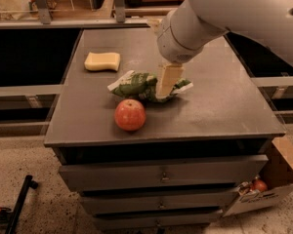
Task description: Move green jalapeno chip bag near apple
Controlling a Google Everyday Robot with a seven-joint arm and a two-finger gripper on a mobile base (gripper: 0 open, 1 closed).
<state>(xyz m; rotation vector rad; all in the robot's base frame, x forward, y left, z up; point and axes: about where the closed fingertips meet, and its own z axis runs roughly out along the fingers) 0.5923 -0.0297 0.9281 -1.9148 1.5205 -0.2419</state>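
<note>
The green jalapeno chip bag lies crumpled on the dark table top, its white ends pointing left and right. The red-orange apple stands just in front of it, a small gap away, near the table's front edge. My gripper hangs from the big white arm and hovers above the right part of the bag, covering some of it. The bag rests on the table.
A pale yellow sponge lies at the back left of the table. The table is a drawer cabinet. An open cardboard box sits on the floor at the lower right. Shelving runs behind.
</note>
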